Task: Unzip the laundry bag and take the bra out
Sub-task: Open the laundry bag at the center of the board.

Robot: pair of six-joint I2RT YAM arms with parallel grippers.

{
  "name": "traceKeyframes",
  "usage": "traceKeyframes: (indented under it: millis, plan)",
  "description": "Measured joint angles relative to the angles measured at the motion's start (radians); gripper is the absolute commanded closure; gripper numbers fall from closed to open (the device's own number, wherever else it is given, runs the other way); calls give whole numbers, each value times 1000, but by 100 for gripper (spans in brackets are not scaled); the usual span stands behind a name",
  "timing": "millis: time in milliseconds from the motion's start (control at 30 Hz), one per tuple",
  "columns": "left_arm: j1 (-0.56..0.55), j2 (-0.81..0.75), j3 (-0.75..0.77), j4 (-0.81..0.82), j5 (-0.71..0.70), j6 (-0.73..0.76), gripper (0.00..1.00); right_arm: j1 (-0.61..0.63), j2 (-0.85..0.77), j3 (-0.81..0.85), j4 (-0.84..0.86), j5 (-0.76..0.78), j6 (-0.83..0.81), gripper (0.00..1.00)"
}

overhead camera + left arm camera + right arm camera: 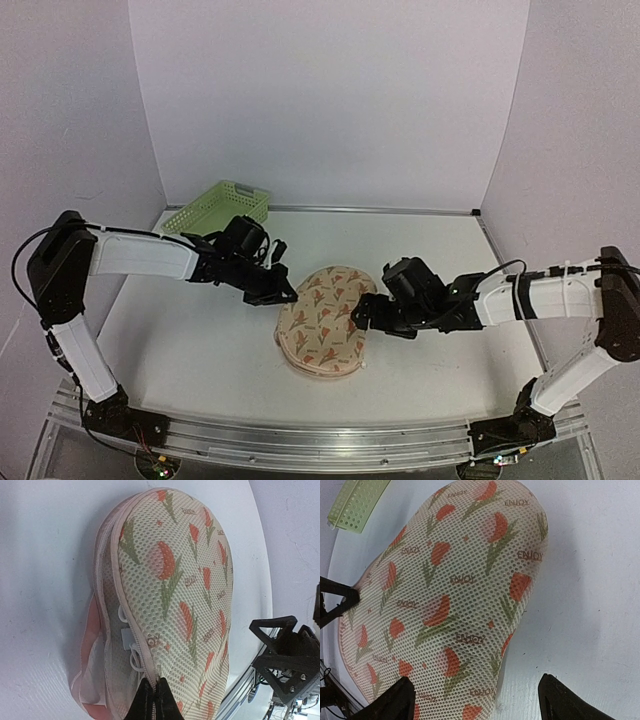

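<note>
Laundry bag [322, 322] lies flat around the middle of the desk [180, 340], its long axis running from the near edge toward the far edge, and its near lobe is the closest thing to me. Its mesh top carries orange-red tulips on green stems. From the right wrist view, the right gripper [362, 315] [475, 680] sits at the bag's right-hand side with its fingers spread wide. One fingertip overlaps the printed mesh, the other is over bare desk, and the bag's edge runs between them. I can't tell whether either finger touches the fabric. A little farther back, the left gripper [283, 295] [152, 702] is at the bag's left edge on its far lobe. In the left wrist view its dark fingertips are pressed together right on the zip line, pinching the seam. Whether the zip pull itself is between them I can't tell. Beyond those fingertips the zip has parted along that side. The printed top stands apart from the pink lower edge, and pale white fabric with small loops shows in the gap. A light green lattice basket [215, 207] [355, 502] sits at the far left corner, well apart from the bag and both grippers.
</note>
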Motion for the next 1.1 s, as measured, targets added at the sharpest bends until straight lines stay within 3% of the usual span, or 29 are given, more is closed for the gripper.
traceKeyframes:
  millis: [433, 700, 867, 1100]
  plan:
    - [1, -283, -190, 10, -90, -99, 100, 0, 172, 89, 76, -142, -3, 21]
    - [1, -421, -208, 10, -104, -142, 100, 1, 176, 136, 103, -164, -13, 20]
    - [-4, -419, -192, 0, -104, -148, 100, 2, 96, 125, 76, -109, -32, 18]
    - [-62, -322, -43, -18, -121, -150, 99, 2, -127, 78, 51, 9, -66, 15]
